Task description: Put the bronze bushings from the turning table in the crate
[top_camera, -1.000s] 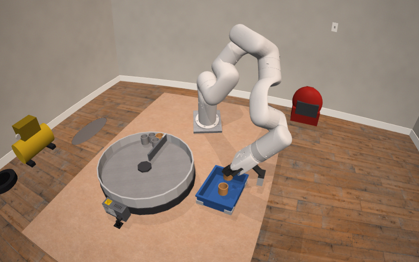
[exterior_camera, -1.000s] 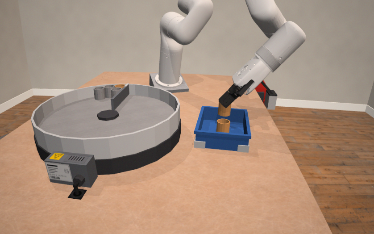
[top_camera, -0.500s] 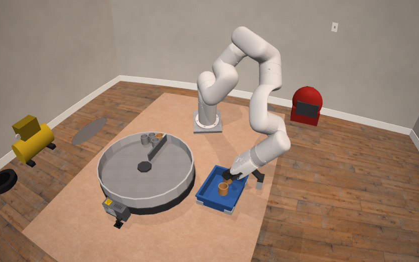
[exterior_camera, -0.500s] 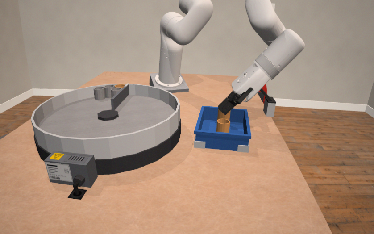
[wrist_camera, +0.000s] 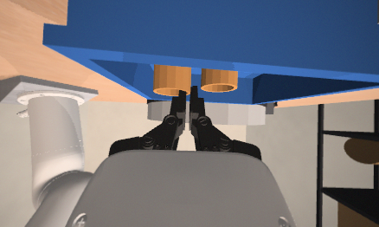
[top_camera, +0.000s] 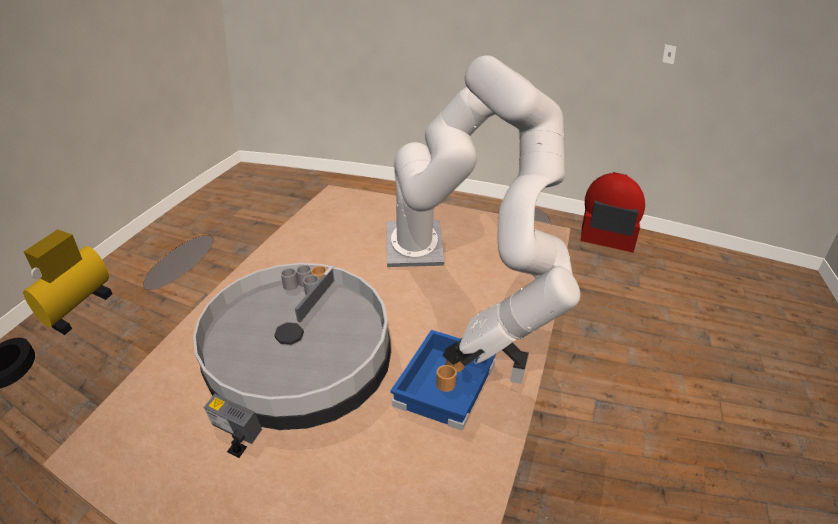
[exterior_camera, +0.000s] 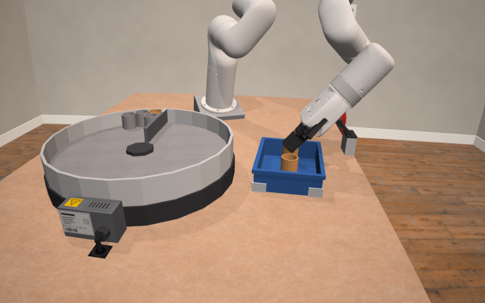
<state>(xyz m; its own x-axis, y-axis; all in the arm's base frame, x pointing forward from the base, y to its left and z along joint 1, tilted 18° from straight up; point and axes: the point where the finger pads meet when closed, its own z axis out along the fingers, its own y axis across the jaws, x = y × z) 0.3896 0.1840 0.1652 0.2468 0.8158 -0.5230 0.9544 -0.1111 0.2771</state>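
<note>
The blue crate [top_camera: 429, 400] [exterior_camera: 287, 182] [wrist_camera: 248, 35] stands right of the grey turning table [top_camera: 292, 393] [exterior_camera: 142, 188]. My gripper [top_camera: 458, 356] [exterior_camera: 290, 144] [wrist_camera: 188, 95] reaches down into the crate, shut on the wall of a bronze bushing [wrist_camera: 172, 80], which hangs upright low inside. A second bronze bushing [top_camera: 446, 378] [exterior_camera: 289, 162] [wrist_camera: 219, 80] stands free on the crate floor beside it. On the table, one bronze bushing [top_camera: 319, 269] [exterior_camera: 155, 111] and three steel bushings [top_camera: 289, 278] [exterior_camera: 128, 120] stand at the far rim against the divider bar [top_camera: 315, 296].
A grey control box [top_camera: 232, 416] [exterior_camera: 89, 220] sits at the table's front. The arm's base [top_camera: 414, 244] is behind. A small grey block, fixed to my wrist, is right of the crate. A yellow compressor [top_camera: 64, 279], a tyre [top_camera: 6, 362] and a red machine [top_camera: 612, 211] stand on the floor.
</note>
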